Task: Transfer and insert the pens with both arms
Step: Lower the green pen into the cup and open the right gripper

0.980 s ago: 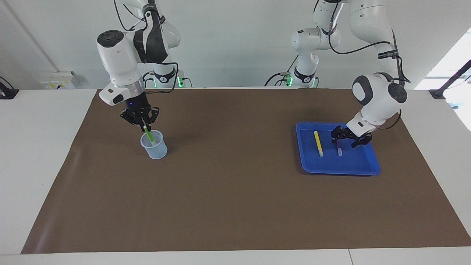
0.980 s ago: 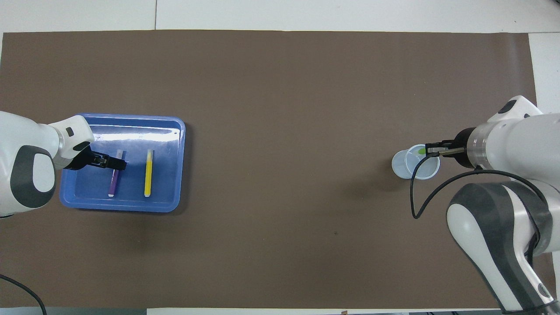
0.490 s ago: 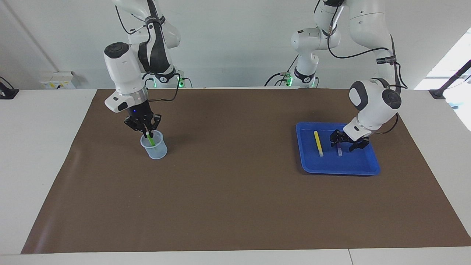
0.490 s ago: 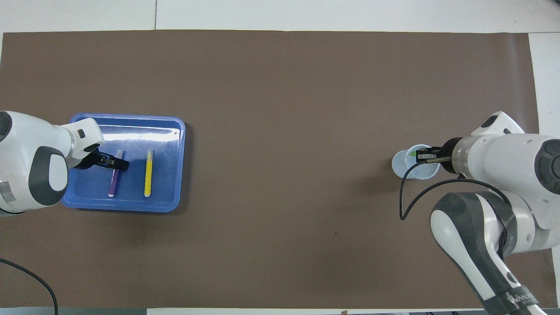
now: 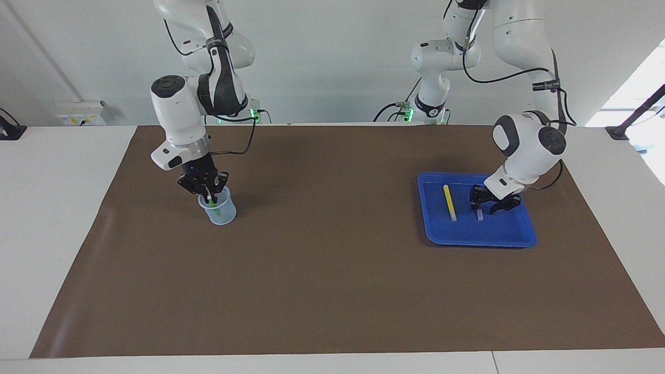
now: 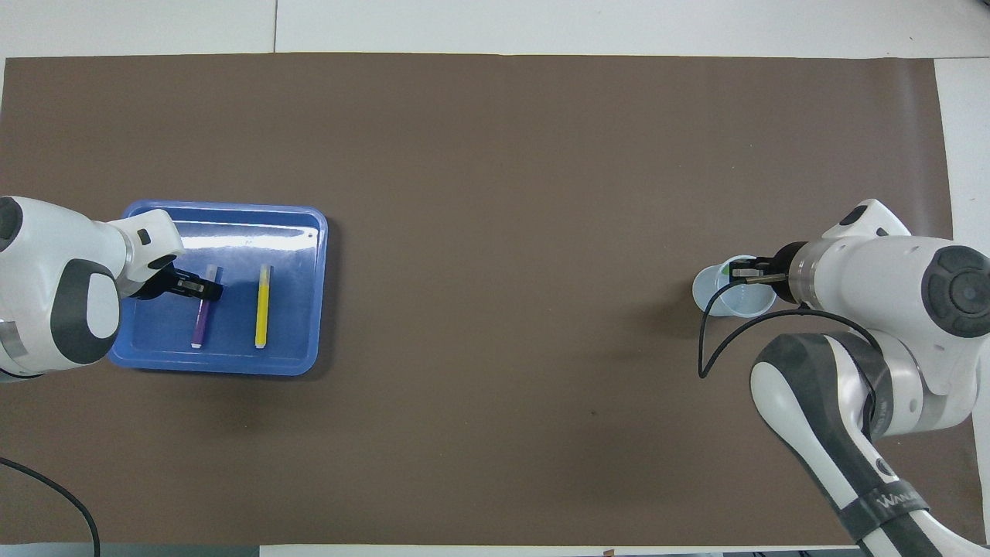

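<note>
Where brown mat lies, slim purple pen (image 6: 203, 319), glossy blue tray (image 6: 305, 232).

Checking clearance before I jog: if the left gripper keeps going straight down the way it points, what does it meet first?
The purple pen in the blue tray, directly under the left gripper.

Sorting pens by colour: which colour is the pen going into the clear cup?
Green pen; the facing view shows it best.

The brown mat (image 5: 332, 270) is lying bare between the blue tray (image 5: 519, 240) and the clear cup (image 5: 222, 214) — open passage. The right gripper (image 5: 207, 193) is occupying the cup's mouth; the left gripper (image 5: 491, 203) is crowding the tray beside the yellow pen (image 5: 449, 202).
</note>
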{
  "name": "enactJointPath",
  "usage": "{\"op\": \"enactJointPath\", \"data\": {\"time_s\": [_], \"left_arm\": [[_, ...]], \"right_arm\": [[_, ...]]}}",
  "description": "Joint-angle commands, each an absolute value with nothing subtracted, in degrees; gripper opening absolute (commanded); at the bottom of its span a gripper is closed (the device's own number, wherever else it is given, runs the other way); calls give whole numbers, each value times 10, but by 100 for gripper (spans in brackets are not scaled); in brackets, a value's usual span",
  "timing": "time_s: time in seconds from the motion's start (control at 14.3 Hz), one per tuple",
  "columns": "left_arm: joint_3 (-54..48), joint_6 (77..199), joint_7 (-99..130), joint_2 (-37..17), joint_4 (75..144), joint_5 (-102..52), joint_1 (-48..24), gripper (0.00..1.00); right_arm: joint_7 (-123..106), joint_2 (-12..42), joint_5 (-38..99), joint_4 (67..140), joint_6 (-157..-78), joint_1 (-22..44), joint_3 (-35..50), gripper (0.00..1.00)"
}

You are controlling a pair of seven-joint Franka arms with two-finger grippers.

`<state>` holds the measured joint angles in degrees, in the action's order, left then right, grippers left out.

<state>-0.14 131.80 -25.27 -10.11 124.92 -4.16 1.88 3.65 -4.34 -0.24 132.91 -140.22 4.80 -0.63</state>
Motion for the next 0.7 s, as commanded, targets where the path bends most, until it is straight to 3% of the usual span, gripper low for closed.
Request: {"op": "enactJointPath", "data": {"time_s": [0.0,0.07,0.14,0.21,0.28,0.42,0.63], "left_arm": [[-1,1327,-251,-98,1259,-31,18,43],[-1,1327,-251,-98,1262,-30,18,30],[-1,1327,-251,-98,1262,-31,18,20],[-1,1326,-251,-98,1262,-30,18,10],[-1,1325,-251,-98,1262,-30,18,2],[-1,1325,-251,-98,1261,-30,19,0],[-1,1318,-250,-98,1257,-31,20,0]], "right_arm": [[48,-34,-11,1346,-1418,40,-4,0],[50,-33,-11,1345,-1416,40,-4,2],[50,-32,-10,1343,-1417,40,-4,94],[51,-32,-9,1338,-1415,40,-4,100],[52,-32,-9,1326,-1408,40,-4,100],[52,-36,-9,1317,-1393,40,-4,100],[52,-50,-9,1268,-1306,40,-4,100]]}}
